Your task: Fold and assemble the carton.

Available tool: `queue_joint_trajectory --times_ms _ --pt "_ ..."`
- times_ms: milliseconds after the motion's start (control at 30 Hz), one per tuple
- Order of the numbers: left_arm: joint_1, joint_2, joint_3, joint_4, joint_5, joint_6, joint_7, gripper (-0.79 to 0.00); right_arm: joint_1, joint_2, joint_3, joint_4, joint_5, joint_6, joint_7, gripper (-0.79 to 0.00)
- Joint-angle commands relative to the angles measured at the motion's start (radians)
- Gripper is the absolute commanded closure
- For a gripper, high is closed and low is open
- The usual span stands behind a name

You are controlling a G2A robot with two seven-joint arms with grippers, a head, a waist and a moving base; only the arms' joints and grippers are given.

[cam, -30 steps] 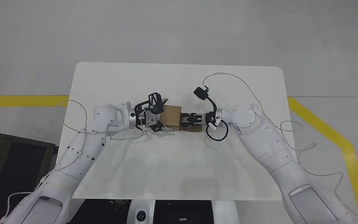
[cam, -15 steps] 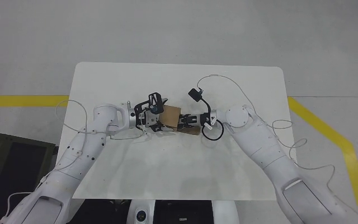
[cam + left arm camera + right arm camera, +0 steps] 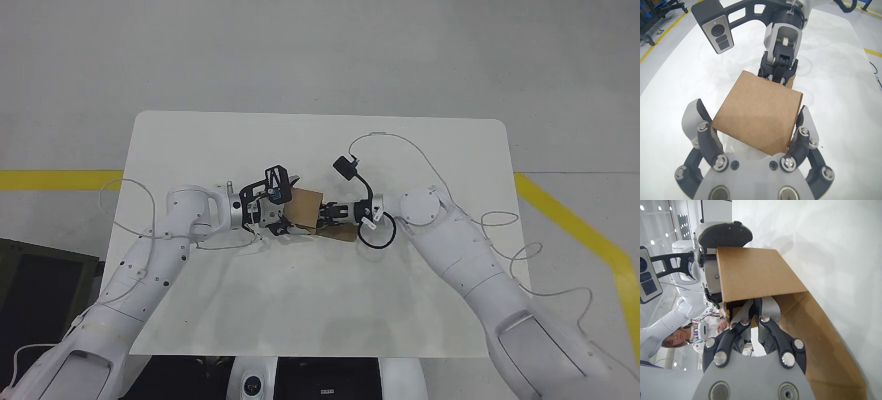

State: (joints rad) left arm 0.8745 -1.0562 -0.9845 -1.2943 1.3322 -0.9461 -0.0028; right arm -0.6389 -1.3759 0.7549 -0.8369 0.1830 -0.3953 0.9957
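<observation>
A brown cardboard carton (image 3: 307, 207) lies at the middle of the white table (image 3: 320, 300). My left gripper (image 3: 751, 108) is open around the carton (image 3: 757, 115), one finger (image 3: 703, 113) on each side edge. From the opposite end, my right gripper (image 3: 326, 215) is shut, its fingertips together and poked into the carton's open end (image 3: 753, 275). In the right wrist view the right gripper (image 3: 755, 306) sits under the top panel, beside an opened side flap (image 3: 819, 332). The left gripper's pad (image 3: 725, 238) shows at the carton's far edge.
A thin white cable (image 3: 410, 140) from the right arm loops over the table's far side. The right wrist's black camera mount (image 3: 346, 167) stands above the carton's end. Bare tabletop lies all around the carton, widest toward the front edge.
My right arm has slid left toward the carton, bringing its shut fingers further into the open end. The left gripper and the carton have stayed in place.
</observation>
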Motion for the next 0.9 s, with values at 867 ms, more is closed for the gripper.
queue_joint_trajectory --times_ms 867 --pt "0.017 0.002 -0.010 -0.022 0.004 0.005 -0.003 -0.785 -0.273 0.204 0.412 -0.480 -0.287 0.301 0.141 -0.209"
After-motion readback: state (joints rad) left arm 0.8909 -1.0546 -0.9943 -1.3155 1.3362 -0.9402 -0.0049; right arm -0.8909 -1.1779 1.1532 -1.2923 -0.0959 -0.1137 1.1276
